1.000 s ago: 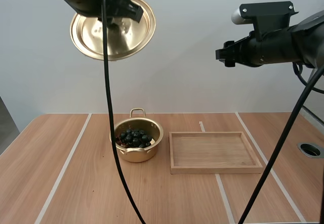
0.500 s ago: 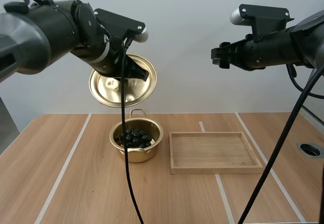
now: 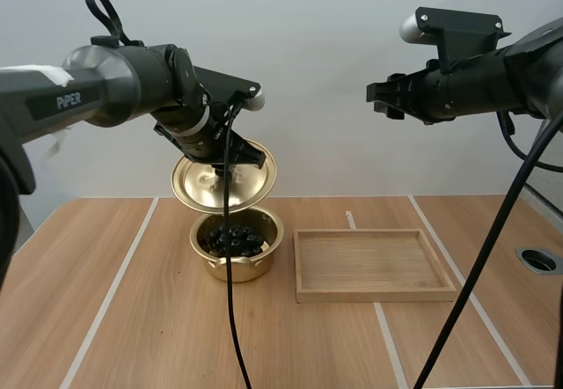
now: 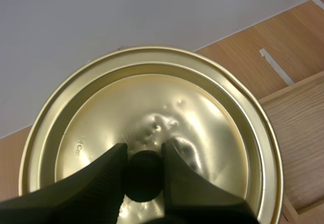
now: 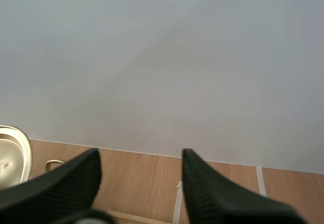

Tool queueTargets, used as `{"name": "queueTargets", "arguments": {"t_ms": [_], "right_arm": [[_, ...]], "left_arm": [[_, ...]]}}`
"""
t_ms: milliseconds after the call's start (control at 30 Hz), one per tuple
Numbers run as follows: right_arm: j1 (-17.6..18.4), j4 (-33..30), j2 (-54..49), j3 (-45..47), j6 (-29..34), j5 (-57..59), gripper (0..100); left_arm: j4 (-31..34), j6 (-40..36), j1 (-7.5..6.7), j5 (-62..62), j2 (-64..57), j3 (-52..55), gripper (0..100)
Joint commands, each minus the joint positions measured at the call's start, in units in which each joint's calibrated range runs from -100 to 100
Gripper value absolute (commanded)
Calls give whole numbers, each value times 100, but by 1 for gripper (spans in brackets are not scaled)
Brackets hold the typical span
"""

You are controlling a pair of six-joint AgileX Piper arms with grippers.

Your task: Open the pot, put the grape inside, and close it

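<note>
A gold pot stands on the table with a dark bunch of grapes inside it. Just above it hangs the gold lid, tilted, with my left gripper shut on its black knob; the lid fills the space under those fingers. My right gripper is raised high over the table's right half, open and holding nothing, its fingers standing apart. The lid's edge and a pot handle lie off beyond that gripper.
A shallow wooden tray lies just right of the pot, with nothing in it. White tape lines cross the wooden table, and a round cable hole sits near its right edge.
My left arm has brought the lid down from high at the left to just above the pot. The right arm has stayed nearly still.
</note>
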Motion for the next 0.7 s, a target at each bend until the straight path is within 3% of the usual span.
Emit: {"name": "queueTargets", "arguments": {"t_ms": [0,667], "right_arm": [[-30,59,-82,-39,12,58,0],[-30,76,-82,-39,-19,58,0]], "left_arm": [[-160,17,-15,-250,156,4,0],[-393,199,-15,-1377,824,647,0]]}}
